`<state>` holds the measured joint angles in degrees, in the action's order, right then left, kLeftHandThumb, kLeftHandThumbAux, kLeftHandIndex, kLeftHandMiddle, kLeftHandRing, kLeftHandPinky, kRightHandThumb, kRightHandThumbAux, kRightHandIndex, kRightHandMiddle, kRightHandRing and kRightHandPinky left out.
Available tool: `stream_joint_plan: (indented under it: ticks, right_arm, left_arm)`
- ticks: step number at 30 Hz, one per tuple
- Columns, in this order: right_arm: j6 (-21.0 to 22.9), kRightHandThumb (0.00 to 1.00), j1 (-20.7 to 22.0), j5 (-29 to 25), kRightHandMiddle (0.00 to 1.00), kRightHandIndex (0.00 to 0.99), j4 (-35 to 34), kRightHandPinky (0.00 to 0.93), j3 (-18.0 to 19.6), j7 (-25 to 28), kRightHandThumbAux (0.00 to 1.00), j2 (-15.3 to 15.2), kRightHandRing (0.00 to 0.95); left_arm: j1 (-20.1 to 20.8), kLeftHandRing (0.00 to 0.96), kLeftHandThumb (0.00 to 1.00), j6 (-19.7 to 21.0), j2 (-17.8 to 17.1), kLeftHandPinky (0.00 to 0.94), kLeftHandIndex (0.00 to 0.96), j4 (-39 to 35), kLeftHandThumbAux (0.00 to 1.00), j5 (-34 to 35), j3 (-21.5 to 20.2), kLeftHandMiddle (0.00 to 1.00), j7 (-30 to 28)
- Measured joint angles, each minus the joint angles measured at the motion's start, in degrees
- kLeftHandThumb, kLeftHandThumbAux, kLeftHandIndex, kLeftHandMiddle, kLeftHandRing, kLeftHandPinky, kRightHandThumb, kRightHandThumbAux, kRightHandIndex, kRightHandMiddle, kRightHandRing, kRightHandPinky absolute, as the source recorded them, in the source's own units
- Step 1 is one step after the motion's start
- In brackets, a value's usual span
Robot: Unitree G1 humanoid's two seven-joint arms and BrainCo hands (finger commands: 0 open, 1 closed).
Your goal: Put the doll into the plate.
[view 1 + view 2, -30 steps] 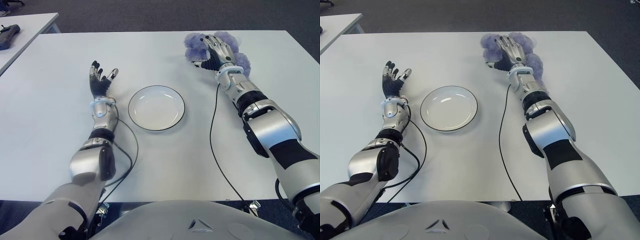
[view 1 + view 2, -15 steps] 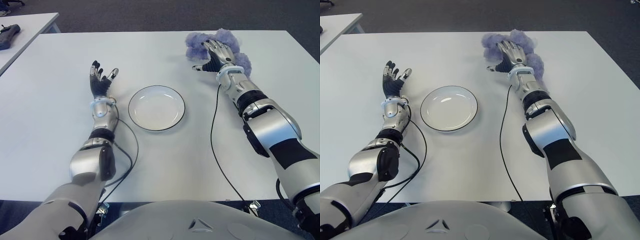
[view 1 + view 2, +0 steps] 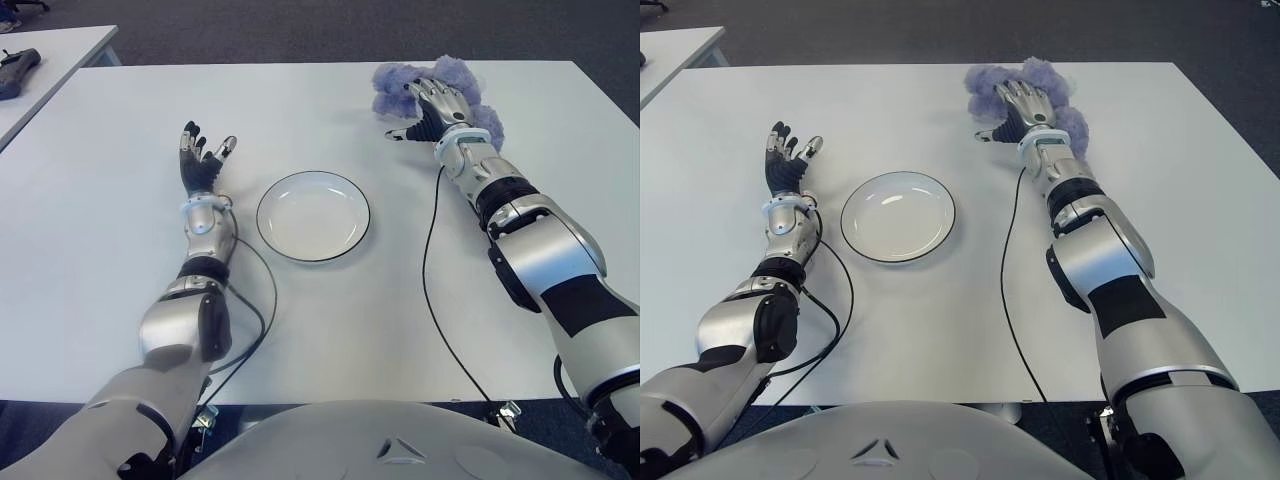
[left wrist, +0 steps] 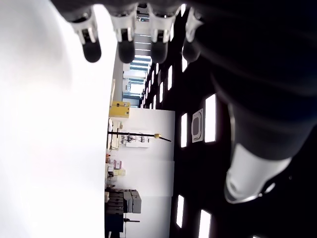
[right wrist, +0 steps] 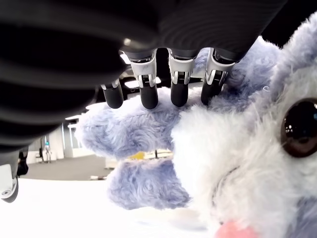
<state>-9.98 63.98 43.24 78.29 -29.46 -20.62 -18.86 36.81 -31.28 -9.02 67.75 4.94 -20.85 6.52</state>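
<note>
- White laminate covers the broad table [image 3: 90,250], and its near part is bare but for two thin black cables [image 3: 428,270] that trail from the robot's forearms across the surface.
- The round white plate with a thin dark rim [image 3: 313,215] sits mid-table between the two arms and holds nothing.
- The left hand [image 3: 203,160] shows just to the left of the plate, thumb side up, its fingers spread and holding nothing; the left wrist view shows only the dark fingertips [image 4: 126,47] against the room beyond.
- Between the plate and the far right of the table, only bare table and the right arm's cable lie in the path.
- The fluffy lavender plush doll [image 3: 392,87] lies at the far right of the table, well apart from the plate.
- The right hand [image 3: 432,107] lies over the doll with its fingers draped on the fur; the right wrist view shows the fingertips [image 5: 148,94] touching the pile but not closed round it.
- A second white table [image 3: 60,50] stands at the far left, with a dark object [image 3: 15,70] on it.
</note>
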Motion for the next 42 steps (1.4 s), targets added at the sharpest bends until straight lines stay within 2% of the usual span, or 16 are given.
stream_joint_plan:
  ticks: [9, 15, 23, 32, 41, 42]
  right_arm:
    - [0.1, 0.17, 0.5, 0.0, 0.011, 0.023, 0.0, 0.051, -0.7, 0.2, 0.457, 0.0, 0.009]
    - [0.0, 0.176, 1.4, 0.0, 0.003, 0.022, 0.0, 0.007, -0.8, 0.2, 0.469, 0.0, 0.0]
    - [-0.9, 0.18, 4.3, 0.0, 0.0, 0.012, -0.1, 0.0, -1.1, -0.9, 0.491, -0.2, 0.0]
    - [-2.6, 0.184, 8.6, 0.2, 0.0, 0.014, -2.1, 0.004, -1.5, -5.4, 0.486, -0.6, 0.0]
    - [-4.9, 0.176, 10.7, 0.7, 0.012, 0.035, -4.3, 0.114, -2.0, -12.0, 0.44, -1.0, 0.021]
    - [-5.1, 0.186, 10.8, 0.8, 0.016, 0.038, -4.6, 0.15, -2.0, -12.7, 0.436, -1.0, 0.036]
  left_arm:
    - [0.0, 0.018, 0.0, 0.0, 0.0, 0.0, 0.041, 0.0, 0.756, 0.0, 0.0, 0.049, 0.0]
    - [0.0, 0.011, 0.0, 0.0, 0.0, 0.003, 0.033, 0.0, 0.745, 0.0, 0.0, 0.038, 0.0]
    - [0.0, 0.001, 0.0, 0.0, 0.0, 0.0, 0.02, 0.0, 0.728, -0.2, 0.0, 0.029, 0.0]
    - [0.0, 0.006, 0.0, 0.0, 0.0, 0.002, 0.023, 0.0, 0.734, -0.4, 0.0, 0.034, 0.0]
    - [0.0, 0.006, 0.0, 0.0, 0.0, 0.003, 0.026, 0.0, 0.728, -0.4, 0.0, 0.036, 0.0]
    - [0.0, 0.007, 0.0, 0.0, 0.0, 0.0, 0.026, 0.0, 0.725, -0.4, 0.0, 0.038, 0.0]
